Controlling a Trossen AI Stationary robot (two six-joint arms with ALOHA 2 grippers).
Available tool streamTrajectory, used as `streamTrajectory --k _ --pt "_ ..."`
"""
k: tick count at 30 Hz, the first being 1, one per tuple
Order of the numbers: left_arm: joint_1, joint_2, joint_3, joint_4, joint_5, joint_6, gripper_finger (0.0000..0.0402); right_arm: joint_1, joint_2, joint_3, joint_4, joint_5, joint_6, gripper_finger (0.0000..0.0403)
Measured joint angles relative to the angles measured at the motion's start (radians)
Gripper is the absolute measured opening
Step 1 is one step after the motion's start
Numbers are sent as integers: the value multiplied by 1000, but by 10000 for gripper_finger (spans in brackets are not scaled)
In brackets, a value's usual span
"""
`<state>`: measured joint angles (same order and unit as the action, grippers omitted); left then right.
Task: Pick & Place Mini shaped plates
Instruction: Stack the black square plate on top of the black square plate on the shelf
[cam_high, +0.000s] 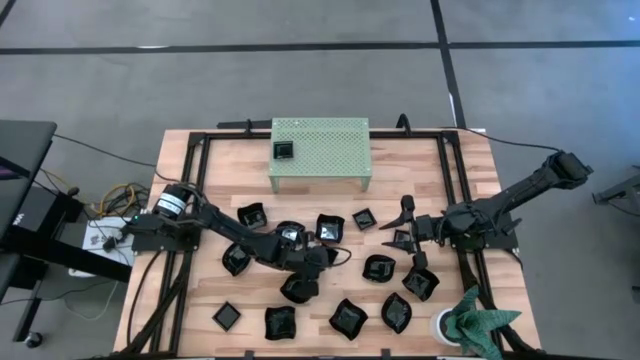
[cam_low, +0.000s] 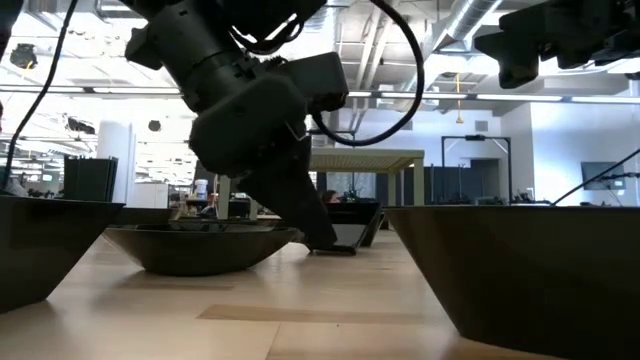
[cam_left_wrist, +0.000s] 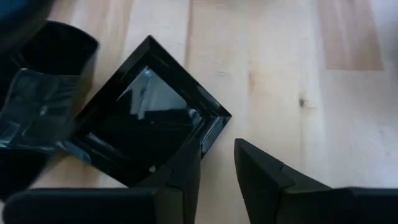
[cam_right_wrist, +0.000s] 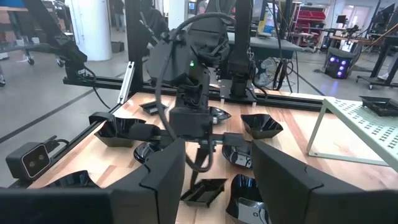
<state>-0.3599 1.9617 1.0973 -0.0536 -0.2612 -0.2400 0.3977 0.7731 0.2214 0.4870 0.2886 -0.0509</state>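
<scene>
Several glossy black mini plates lie scattered over the near half of the wooden table. My left gripper reaches in from the table's left and is open over a square plate that lies flat on the wood. One finger stands over the plate's inside by its corner, and the other stands outside it. My right gripper is open and empty. It hovers right of centre above a cluster of plates. My left gripper comes down at a slant from the table's left, its two fingers astride the square plate's rim near one corner. Whether either finger touches the rim cannot be told. The plate lies on the table.
A pale green perforated stand sits at the far centre with one small plate on top. Black frame rails run along the table's sides. A white cup holding a green thing stands at the near right corner. Bare wood lies right of the stand.
</scene>
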Motion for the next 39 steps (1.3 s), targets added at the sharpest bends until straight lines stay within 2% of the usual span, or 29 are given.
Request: streamTrajectory --k 5,14,35,39 --pt "10 0 0 2 0 11 99 0 0 0 0 0 0 176" --pt "8 -4 0 14 -11 206 99 0 0 0 0 0 0 174" --pt "19 -5 -21 19 -3 199 99 0 0 0 -1 0 0 171" --pt "20 -5 -21 19 -11 199 88 0 0 0 -1 0 -1 171"
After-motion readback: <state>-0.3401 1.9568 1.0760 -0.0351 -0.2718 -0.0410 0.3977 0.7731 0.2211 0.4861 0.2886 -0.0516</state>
